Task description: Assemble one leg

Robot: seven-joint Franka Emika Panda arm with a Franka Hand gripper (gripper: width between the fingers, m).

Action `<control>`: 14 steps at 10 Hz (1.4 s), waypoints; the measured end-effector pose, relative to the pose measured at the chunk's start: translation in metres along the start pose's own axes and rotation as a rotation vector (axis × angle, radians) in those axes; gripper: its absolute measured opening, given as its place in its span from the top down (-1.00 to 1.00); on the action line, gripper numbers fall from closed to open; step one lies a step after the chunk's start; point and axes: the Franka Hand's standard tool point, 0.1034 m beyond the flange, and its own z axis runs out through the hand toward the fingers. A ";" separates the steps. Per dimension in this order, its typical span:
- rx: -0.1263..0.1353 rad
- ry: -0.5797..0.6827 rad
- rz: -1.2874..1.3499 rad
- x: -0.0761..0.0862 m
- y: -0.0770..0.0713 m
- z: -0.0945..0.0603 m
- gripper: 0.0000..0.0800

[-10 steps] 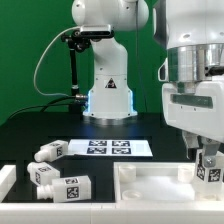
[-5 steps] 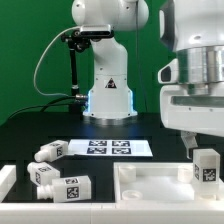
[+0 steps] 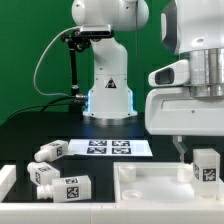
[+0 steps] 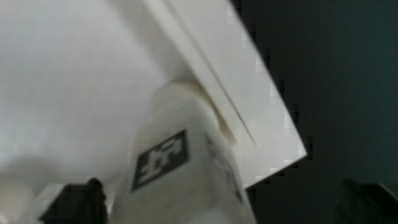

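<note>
A white leg (image 3: 205, 167) with a square tag stands upright on the right end of the wide white panel (image 3: 150, 186). My gripper (image 3: 189, 147) hangs at the leg's top, open and empty. In the wrist view the leg (image 4: 178, 160) shows below, between the two dark fingertips (image 4: 79, 203), standing against the panel's raised rim (image 4: 222, 75). My gripper (image 4: 222, 208) holds nothing there. Three more legs lie at the exterior view's left: one (image 3: 47, 151) near the marker board and two (image 3: 66, 187) closer to the front.
The marker board (image 3: 105, 147) lies flat in the middle of the black table. A white block (image 3: 7, 178) sits at the far left edge. The robot base (image 3: 108, 85) and a black stand with cable (image 3: 73, 70) are behind.
My gripper was down around the leg a second ago. It has let go. The leg stays standing in place.
</note>
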 end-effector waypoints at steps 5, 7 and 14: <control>-0.019 0.019 -0.497 0.010 0.014 0.003 -0.25; -0.016 0.019 -0.363 0.010 0.014 0.003 0.13; -0.019 0.004 0.543 0.002 0.010 0.005 0.28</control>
